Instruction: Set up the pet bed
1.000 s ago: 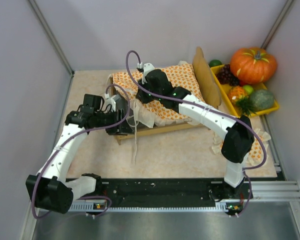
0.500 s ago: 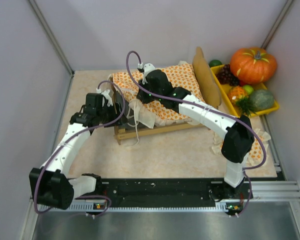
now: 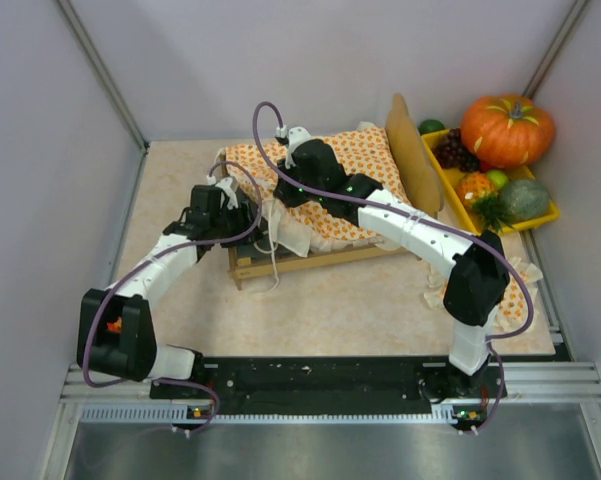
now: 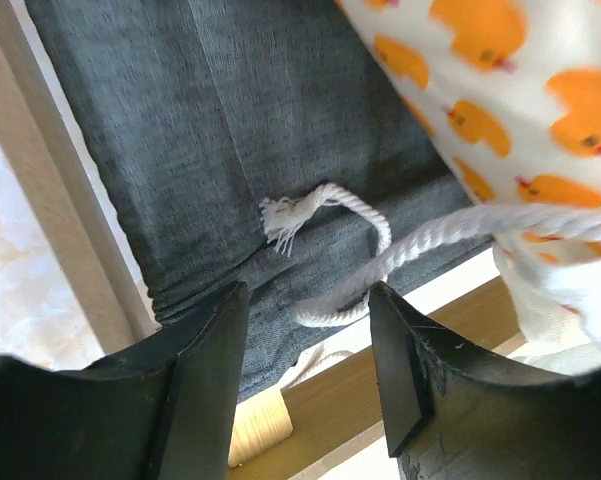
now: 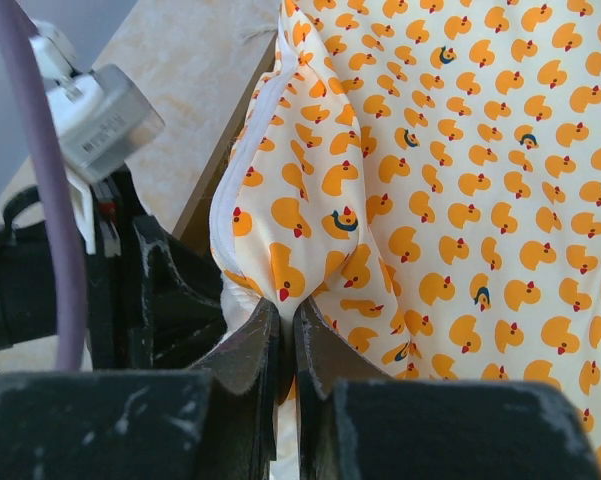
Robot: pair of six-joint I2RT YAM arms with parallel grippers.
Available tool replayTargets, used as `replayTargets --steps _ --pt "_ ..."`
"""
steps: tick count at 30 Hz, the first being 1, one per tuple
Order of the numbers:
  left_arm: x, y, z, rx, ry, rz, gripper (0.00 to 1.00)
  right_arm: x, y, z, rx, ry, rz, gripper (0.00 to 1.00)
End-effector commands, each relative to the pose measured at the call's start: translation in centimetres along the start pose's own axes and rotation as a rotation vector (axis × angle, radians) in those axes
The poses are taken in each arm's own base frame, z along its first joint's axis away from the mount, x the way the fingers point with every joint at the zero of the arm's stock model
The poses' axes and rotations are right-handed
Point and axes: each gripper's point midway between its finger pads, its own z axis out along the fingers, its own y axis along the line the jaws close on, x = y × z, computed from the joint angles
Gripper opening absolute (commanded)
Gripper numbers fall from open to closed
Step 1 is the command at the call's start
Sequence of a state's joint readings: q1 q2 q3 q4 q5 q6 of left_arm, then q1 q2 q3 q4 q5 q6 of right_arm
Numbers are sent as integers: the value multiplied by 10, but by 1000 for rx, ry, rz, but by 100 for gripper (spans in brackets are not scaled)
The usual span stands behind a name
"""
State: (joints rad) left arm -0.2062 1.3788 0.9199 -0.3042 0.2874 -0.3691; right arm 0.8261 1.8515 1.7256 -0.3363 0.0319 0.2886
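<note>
- Pet bed point(image 3: 320, 260) sits mid-frame in the top view, on the surface point(image 3: 360, 310), with its headboard point(image 3: 412, 150) toward the upper right. The bedspread point(image 5: 460, 150) covers most of it.
- Right claw point(image 5: 288, 315): closed tight, pinching a fold of bedspread near the bed's left end. You can't see how much cloth is inside the pinch.
- Left claw point(image 4: 305, 300): jaws apart, gripping nothing. It hovers low over the bare grey base point(image 4: 210, 130), just beside the wooden rail point(image 4: 70, 230).
- A loose white cord point(image 4: 375, 225) with a frayed end lies on the base, right in the gap between the left fingers.
- Risk: close the left claw here and you would likely catch the cord. A pull could then drag the bedspread edge or shift the bed.
- Risk: the right pinch looks shallow. Lift or tug sharply and the cloth may slip out, or the whole spread may slide off the bed.
- Risk: the frame looks light, so a sideways pull on the cloth could skid it across the surface.
- Risk: both claws crowd the same left end of the bed. A careless sweep could knock one into the other.
</note>
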Motion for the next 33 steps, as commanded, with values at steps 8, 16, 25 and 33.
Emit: replayTargets --steps 8,16,25,33 --pt "30 0 13 -36 -70 -41 35 -38 5 -17 -19 -111 3 0" --pt "17 -5 6 -36 -109 -45 0 -38 5 -20 -17 -114 4 0" --pt "-46 -72 -77 120 -178 142 0 -32 2 -20 -6 -104 4 0" --pt "-21 -72 -87 124 -12 192 0 -32 1 -21 -5 -106 6 0"
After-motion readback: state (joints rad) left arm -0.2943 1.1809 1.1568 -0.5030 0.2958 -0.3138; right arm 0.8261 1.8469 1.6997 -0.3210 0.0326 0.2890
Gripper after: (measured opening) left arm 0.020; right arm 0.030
